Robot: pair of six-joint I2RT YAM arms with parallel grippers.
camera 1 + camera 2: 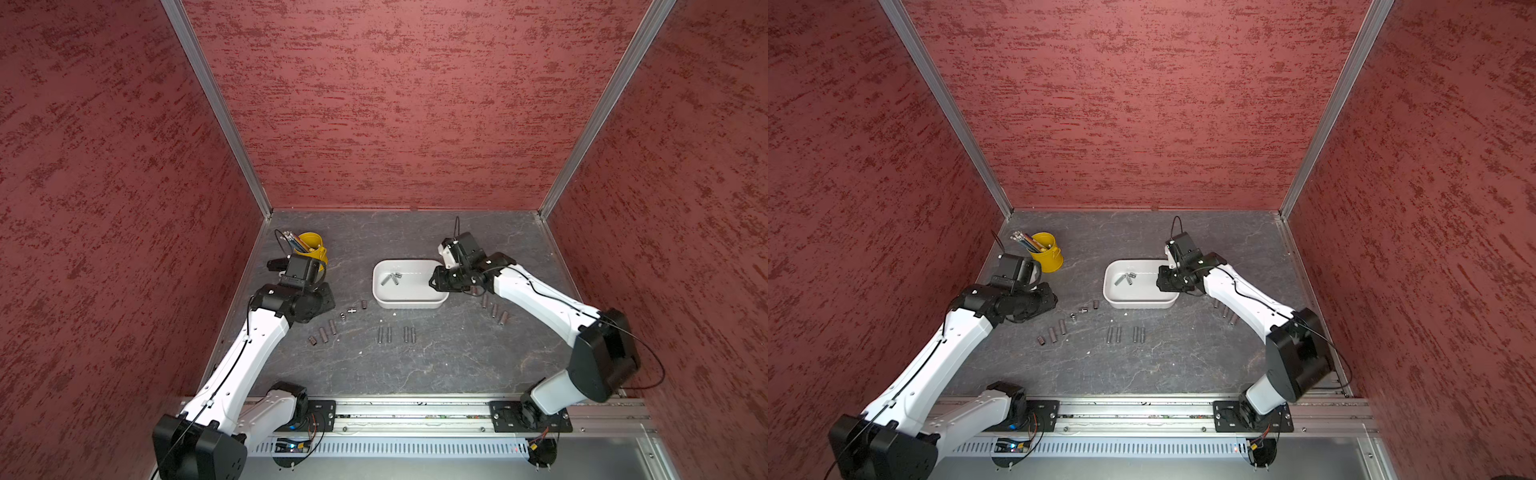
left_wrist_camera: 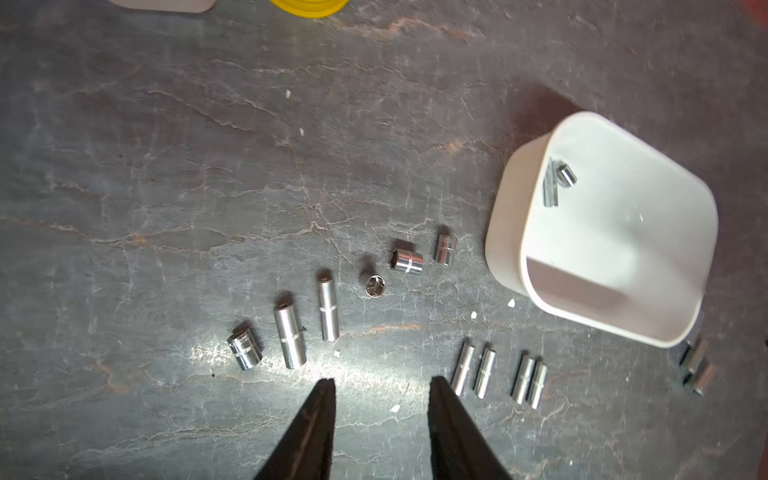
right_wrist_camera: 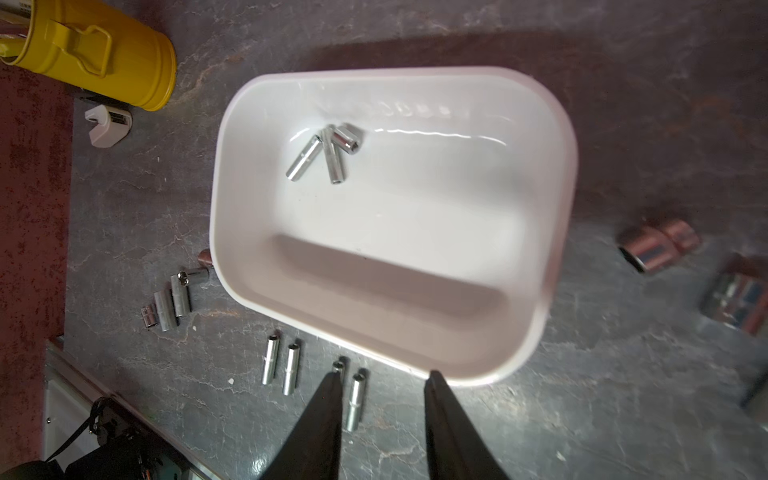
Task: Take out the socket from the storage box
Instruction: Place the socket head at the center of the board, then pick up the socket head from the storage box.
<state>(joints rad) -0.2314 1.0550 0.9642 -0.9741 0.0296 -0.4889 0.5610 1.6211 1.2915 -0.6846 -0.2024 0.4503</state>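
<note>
Inside storage box (image 3: 415, 216), 3 sockets (image 3: 332, 156) flat, splayed; L tool (image 2: 382, 380), R tool (image 3: 383, 375) part-open (empty).

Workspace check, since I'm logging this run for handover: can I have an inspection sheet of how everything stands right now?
Surface: dark grey marbled tabletop, a few white flecks.
Job's things: white storage box holds three sockets, bunched at one end; loose sockets lie in rows on the tabletop around it.
Clutter: yellow pencil cup with pencils, back left.
Claws: left claw open, empty, above the tabletop; right claw open, empty, at the box's right end.
Cables: black cable along each arm.
Surroundings: red textured walls; aluminium rail in front.
</note>
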